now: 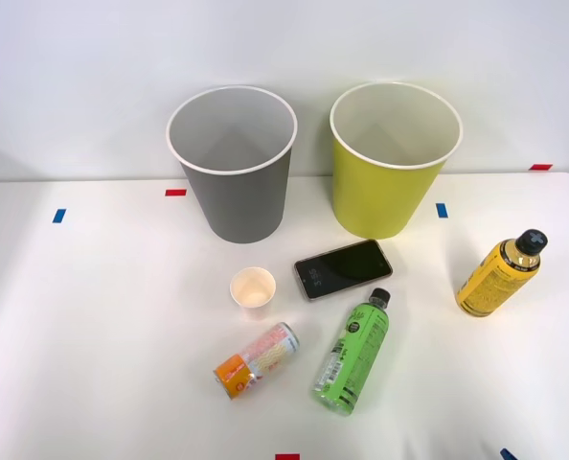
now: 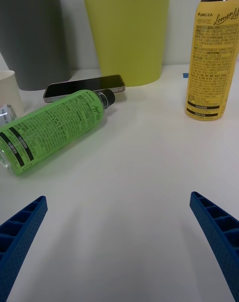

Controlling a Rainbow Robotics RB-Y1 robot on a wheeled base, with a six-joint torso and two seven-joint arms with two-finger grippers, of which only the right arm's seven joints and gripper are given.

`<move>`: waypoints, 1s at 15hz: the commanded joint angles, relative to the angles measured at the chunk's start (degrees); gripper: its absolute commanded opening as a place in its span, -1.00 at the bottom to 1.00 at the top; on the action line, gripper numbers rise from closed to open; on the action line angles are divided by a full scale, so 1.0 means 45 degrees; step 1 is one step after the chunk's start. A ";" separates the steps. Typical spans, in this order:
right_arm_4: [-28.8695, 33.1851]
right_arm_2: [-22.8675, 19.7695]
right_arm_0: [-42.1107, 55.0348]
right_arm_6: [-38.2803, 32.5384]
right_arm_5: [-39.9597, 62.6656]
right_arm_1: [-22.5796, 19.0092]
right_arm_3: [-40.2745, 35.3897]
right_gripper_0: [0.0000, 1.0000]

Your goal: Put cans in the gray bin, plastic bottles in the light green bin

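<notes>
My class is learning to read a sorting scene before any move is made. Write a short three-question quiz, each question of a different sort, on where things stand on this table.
1. True or false: the green bottle stands upright.
2. Which thing lies between the paper cup and the green bottle's cap? A) the phone B) the can C) the yellow bottle
3. Fill in: the right gripper has its fingers ____, holding nothing.

Key
1. False: it lies on its side; the yellow bottle stands upright.
2. A
3. open

The gray bin and light green bin stand at the back.
</notes>
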 commanded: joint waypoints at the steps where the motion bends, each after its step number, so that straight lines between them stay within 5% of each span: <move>1: 0.0000 0.0000 0.0000 0.0000 0.0000 0.0000 0.0000 1.00; 15: -0.0371 -0.0039 -0.0254 0.0000 -0.0020 0.0371 -0.0195 1.00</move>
